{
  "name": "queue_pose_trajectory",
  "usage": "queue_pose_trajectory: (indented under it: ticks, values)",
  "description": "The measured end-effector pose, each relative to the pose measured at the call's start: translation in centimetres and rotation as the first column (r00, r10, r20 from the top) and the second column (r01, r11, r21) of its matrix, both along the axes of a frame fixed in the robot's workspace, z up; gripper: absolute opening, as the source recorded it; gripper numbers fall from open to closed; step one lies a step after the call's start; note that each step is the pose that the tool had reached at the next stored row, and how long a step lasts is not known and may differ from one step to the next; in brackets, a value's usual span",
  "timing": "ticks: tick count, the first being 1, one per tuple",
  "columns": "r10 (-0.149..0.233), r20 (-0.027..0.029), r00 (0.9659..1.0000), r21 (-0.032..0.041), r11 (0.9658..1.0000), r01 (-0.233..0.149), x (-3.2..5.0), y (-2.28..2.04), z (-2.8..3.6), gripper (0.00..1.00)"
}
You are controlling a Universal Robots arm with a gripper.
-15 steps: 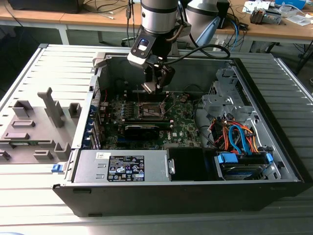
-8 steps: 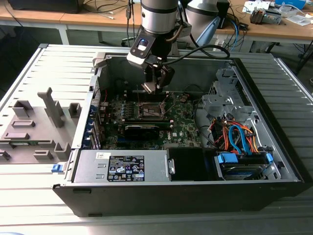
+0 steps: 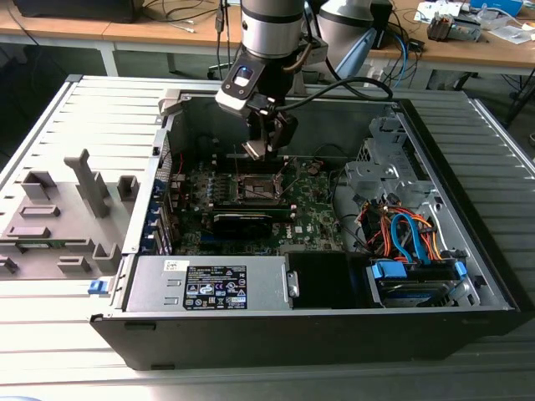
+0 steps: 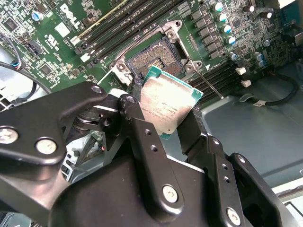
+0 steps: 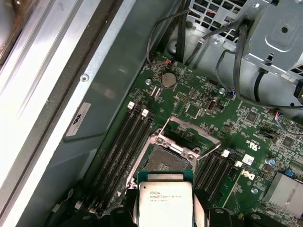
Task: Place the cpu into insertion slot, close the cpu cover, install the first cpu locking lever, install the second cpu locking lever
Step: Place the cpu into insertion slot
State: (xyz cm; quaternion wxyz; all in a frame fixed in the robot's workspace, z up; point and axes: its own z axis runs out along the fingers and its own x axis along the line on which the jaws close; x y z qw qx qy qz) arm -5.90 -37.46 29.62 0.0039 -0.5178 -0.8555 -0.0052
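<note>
My gripper (image 3: 264, 147) is shut on the cpu (image 3: 254, 150), a small square chip with a silvery face and green edge, and hangs a little above the motherboard (image 3: 313, 209) inside the open computer case. In both wrist views the black fingers (image 4: 137, 118) clamp the cpu (image 4: 165, 106) by two opposite edges. The insertion slot (image 4: 154, 57) lies open just beyond it, dark centre bare. In the first wrist view the cpu (image 5: 164, 203) sits close above the insertion slot (image 5: 165, 161), and the cpu cover (image 5: 189, 128) stands swung up behind it. A thin locking lever (image 4: 208, 84) sticks out unlatched.
Black memory slots (image 5: 125, 146) flank the socket on both sides. A long black card (image 3: 251, 222) lies in front of it. The drive cage (image 3: 376, 171) with coloured cables (image 3: 405, 234) fills the exterior view's right, the power supply (image 3: 209, 284) the front. A grey fixture (image 3: 63, 213) sits outside the case.
</note>
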Motion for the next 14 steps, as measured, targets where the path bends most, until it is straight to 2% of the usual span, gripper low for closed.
queue_pose_trajectory:
  ticks: [6,10,14]
  values:
    - [-0.028,0.0,0.9996,0.0,0.9996,0.028,0.01,0.0,-0.04,0.55]
    - [-0.077,0.0,0.9971,-0.0003,0.9971,0.077,0.01,0.0,-0.12,0.55]
    - [-0.102,0.0,0.9948,-0.0004,0.9948,0.102,0.01,0.0,-0.18,0.55]
